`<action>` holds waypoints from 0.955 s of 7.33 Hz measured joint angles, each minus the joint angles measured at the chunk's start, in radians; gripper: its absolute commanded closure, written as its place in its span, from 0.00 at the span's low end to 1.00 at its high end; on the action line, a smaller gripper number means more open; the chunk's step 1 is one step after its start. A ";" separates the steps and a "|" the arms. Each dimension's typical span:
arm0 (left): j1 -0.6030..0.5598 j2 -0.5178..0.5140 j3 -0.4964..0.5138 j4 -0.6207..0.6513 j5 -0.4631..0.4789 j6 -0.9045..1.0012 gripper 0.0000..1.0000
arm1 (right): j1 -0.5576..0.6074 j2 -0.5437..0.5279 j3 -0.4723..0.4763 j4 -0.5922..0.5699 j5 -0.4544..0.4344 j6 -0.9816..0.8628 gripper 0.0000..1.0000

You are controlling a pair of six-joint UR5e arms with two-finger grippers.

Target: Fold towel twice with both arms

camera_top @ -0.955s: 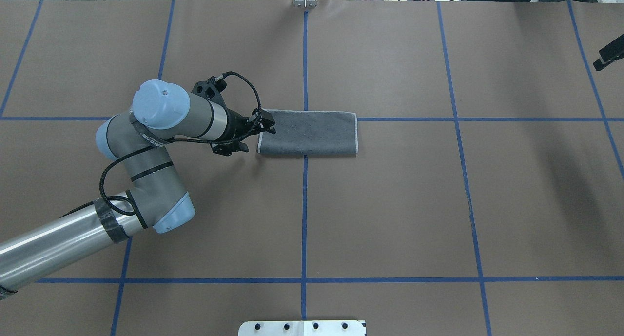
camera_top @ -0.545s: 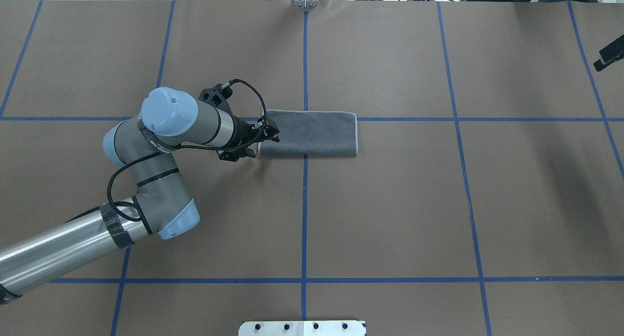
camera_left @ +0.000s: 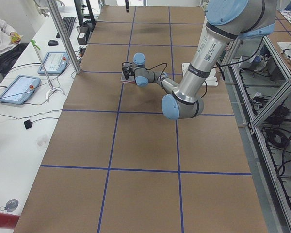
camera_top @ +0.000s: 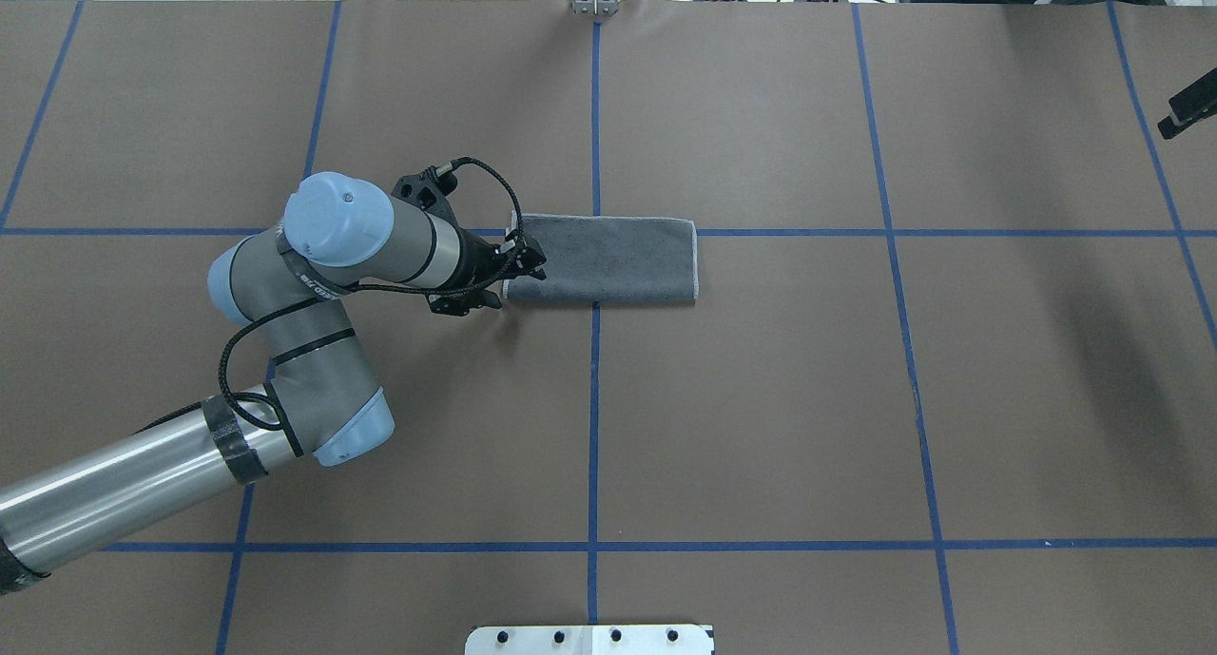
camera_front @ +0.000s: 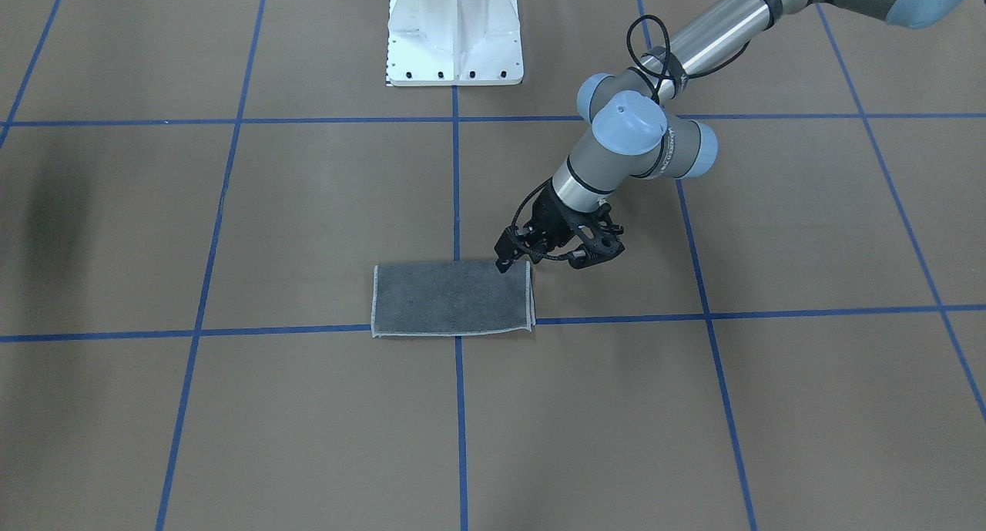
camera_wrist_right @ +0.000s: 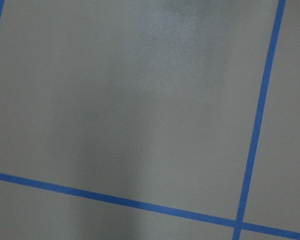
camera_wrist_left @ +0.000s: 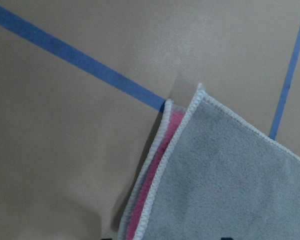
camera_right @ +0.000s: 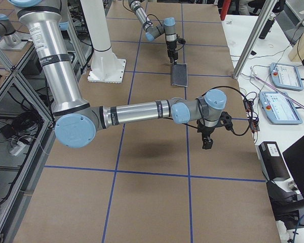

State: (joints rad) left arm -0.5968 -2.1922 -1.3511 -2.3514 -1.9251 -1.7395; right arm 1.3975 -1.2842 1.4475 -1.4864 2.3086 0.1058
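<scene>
The towel (camera_top: 601, 260) lies flat near the table's middle, folded into a rectangle with its dark grey face up; it also shows in the front view (camera_front: 452, 298). In the left wrist view a corner of the towel (camera_wrist_left: 230, 175) shows a pink inner layer (camera_wrist_left: 155, 185) between the grey borders. My left gripper (camera_top: 513, 277) hangs just over the towel's left end and looks open in the front view (camera_front: 528, 260). My right gripper (camera_right: 206, 143) hovers far off to the right over bare table. I cannot tell whether it is open or shut.
The white pedestal base (camera_front: 454, 30) stands at the robot's side of the table. Blue tape lines (camera_top: 594, 398) form a grid on the brown table cover. A side bench with tablets (camera_right: 283, 106) and metal posts (camera_left: 63, 34) runs along the far edge.
My left gripper has shifted a little right and toward the robot along the towel's left end, settling lower over it. The towel has not moved.
</scene>
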 measured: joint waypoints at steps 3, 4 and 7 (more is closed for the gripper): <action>0.000 0.000 0.005 0.002 0.000 -0.001 0.55 | 0.000 0.000 0.001 0.000 0.000 0.000 0.00; 0.000 0.000 0.006 0.003 0.000 -0.001 0.58 | 0.000 0.000 0.001 0.000 0.000 0.000 0.00; 0.000 0.002 0.004 0.002 0.000 0.002 0.58 | 0.000 0.000 0.005 0.000 0.000 0.000 0.00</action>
State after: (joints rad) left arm -0.5969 -2.1903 -1.3466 -2.3495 -1.9251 -1.7378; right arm 1.3975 -1.2839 1.4525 -1.4864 2.3085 0.1058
